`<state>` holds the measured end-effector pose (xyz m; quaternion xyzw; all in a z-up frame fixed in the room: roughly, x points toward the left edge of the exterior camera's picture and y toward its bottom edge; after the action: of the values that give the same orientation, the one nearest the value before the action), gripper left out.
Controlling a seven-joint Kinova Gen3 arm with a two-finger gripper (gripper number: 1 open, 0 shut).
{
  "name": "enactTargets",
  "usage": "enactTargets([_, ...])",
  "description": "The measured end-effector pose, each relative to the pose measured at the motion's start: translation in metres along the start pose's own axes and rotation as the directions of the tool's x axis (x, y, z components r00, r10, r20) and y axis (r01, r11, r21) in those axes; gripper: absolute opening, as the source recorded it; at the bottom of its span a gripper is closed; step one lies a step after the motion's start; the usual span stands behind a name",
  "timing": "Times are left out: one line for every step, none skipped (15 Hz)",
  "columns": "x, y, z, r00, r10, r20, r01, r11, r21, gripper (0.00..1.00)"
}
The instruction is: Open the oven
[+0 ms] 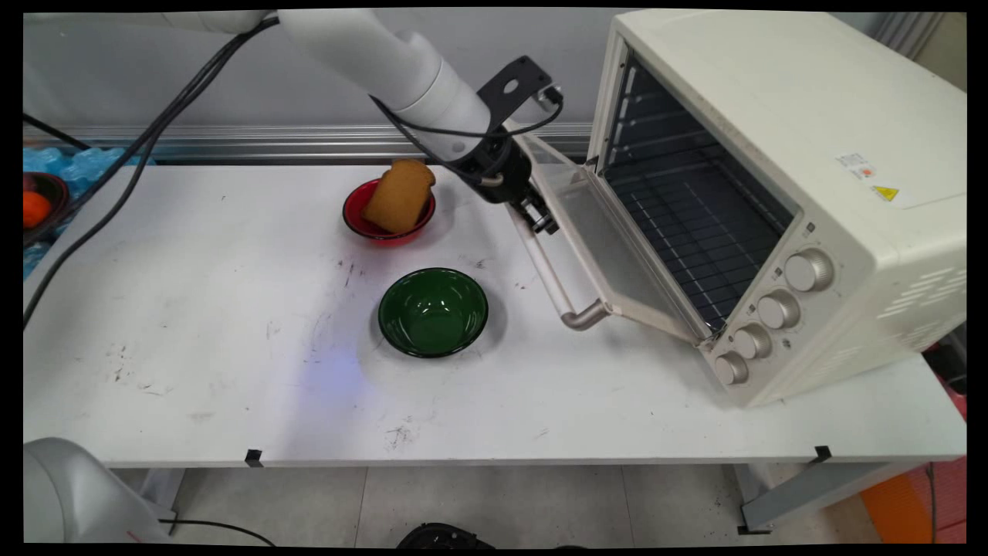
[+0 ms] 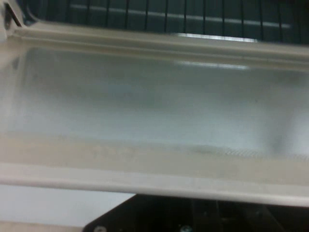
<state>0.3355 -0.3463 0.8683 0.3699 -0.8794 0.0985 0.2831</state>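
White and scuffed with dark marks, the table (image 1: 231,347) runs below a grey wall; on its right end I see a boxy cream toaster oven (image 1: 779,193) with four round knobs down its front and wire racks inside; its glass door (image 1: 610,247) hangs open toward the table's middle, framed in cream with a rounded tubular handle (image 1: 556,286) along the outer edge; my gripper (image 1: 540,220) sits right at the far end of that handle, against the door's edge, though I cannot tell whether its fingers are parted or closed; the hand view shows only the door's glass pane (image 2: 154,96) and pale frame up close, with the dark racks beyond; just left of the gripper a glossy red bowl (image 1: 363,224) holds a tan slice of bread (image 1: 397,197) leaning upright; nearer me, apart from both, a shiny round green bowl (image 1: 433,311) stands open.
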Motion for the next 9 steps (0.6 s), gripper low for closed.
enactTargets([0.004, 0.002, -0.002, 1.000, -0.011, -0.005, 0.011, 1.000, 0.007, 0.00])
enactTargets([0.006, 0.004, -0.004, 1.000, -0.020, -0.009, 0.020, 1.000, 0.012, 0.00])
enactTargets([0.008, 0.005, -0.006, 1.000, -0.029, -0.012, 0.029, 0.999, 0.018, 0.00])
enactTargets([0.010, 0.006, -0.008, 0.999, -0.035, -0.014, 0.035, 0.999, 0.022, 0.00])
enactTargets([0.011, 0.007, -0.010, 0.999, -0.041, -0.017, 0.041, 0.999, 0.027, 0.00])
enactTargets([0.012, 0.008, -0.012, 0.999, -0.045, -0.018, 0.046, 0.998, 0.032, 0.00])
enactTargets([0.013, 0.009, -0.014, 0.999, -0.049, -0.020, 0.050, 0.998, 0.036, 0.00])
enactTargets([0.014, 0.009, -0.016, 0.998, -0.051, -0.021, 0.052, 0.998, 0.039, 0.00])
enactTargets([0.014, 0.009, -0.018, 0.998, -0.054, -0.022, 0.055, 0.998, 0.043, 0.00])
